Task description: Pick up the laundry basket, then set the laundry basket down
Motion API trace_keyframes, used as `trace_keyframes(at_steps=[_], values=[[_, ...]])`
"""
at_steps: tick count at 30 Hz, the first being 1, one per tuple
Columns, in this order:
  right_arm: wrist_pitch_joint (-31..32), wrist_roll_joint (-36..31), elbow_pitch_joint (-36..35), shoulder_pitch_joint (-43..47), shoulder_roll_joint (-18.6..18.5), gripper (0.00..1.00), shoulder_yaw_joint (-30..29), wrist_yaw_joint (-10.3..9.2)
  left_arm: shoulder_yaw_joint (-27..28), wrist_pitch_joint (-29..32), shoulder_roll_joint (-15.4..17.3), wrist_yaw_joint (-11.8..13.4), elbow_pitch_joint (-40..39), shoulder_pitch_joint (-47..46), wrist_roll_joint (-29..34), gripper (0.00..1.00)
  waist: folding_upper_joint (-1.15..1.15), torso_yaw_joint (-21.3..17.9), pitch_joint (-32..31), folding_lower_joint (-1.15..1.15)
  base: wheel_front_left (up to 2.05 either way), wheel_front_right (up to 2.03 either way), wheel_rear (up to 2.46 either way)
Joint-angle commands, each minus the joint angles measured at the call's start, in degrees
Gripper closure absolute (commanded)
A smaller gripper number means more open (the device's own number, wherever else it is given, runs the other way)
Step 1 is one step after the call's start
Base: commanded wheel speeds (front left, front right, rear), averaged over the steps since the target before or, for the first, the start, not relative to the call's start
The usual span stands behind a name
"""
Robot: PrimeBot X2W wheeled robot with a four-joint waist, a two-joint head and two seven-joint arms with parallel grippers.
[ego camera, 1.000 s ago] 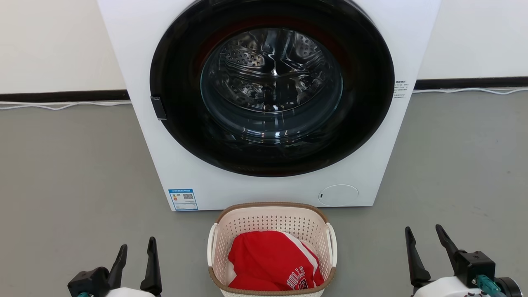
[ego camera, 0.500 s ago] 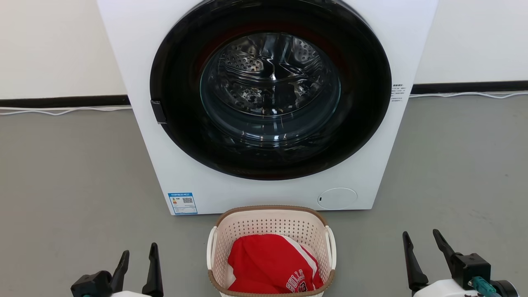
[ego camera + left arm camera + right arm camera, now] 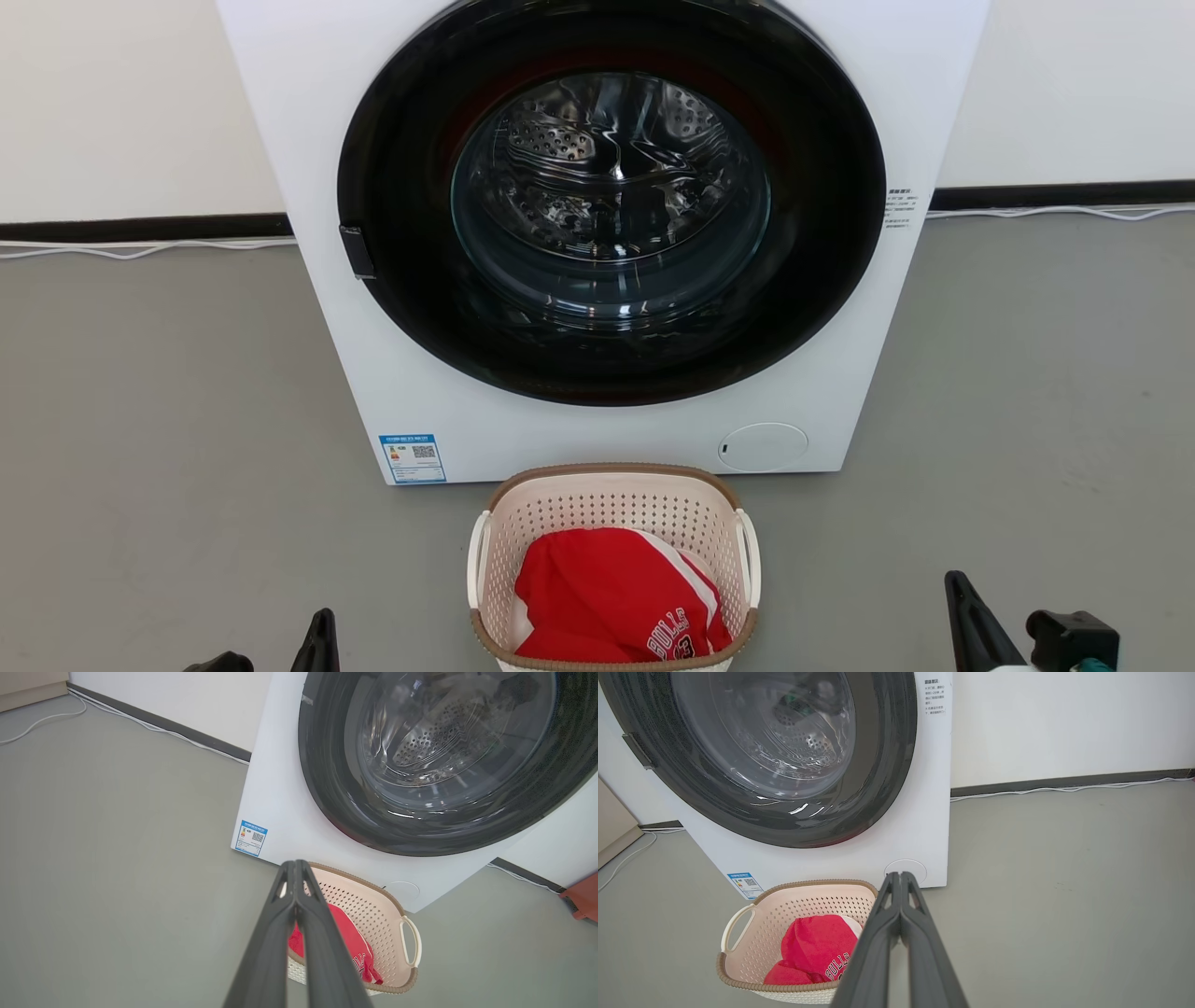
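Laundry basket (image 3: 611, 509) sits on the floor (image 3: 168, 420) just before the washer (image 3: 308, 140), a red jersey (image 3: 607, 597) inside, its 2 white handles (image 3: 478, 560) facing left and right. It lies between the arms, about equally near each. The left pincer (image 3: 295, 863) and right pincer (image 3: 901, 875) are both pressed together and empty.

Bare floor (image 3: 187, 467) either side of laundry basket (image 3: 611, 469); washer (image 3: 392, 392) close behind.
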Motion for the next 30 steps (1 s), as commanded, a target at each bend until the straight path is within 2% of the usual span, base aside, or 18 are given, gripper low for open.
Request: trace_keyframes(at_steps=[1, 30], values=[[0.41, 1.99, -1.82, -2.21, -0.32, 1.0, -0.27, 0.04, 0.36, 0.26, 0.27, -0.25, -1.77, -2.21, -1.63, 1.0, 0.0, 0.02, 0.11, 0.0, 0.0, 0.0, 0.0], [4.68, 24.1, -5.36, -3.11, -0.4, 1.0, 0.48, 0.14, 0.92, 4.95, 0.51, -1.17, -4.46, -3.91, -18.73, 1.0, 0.0, 0.27, 1.31, -0.02, 0.0, 0.0, 0.0]])
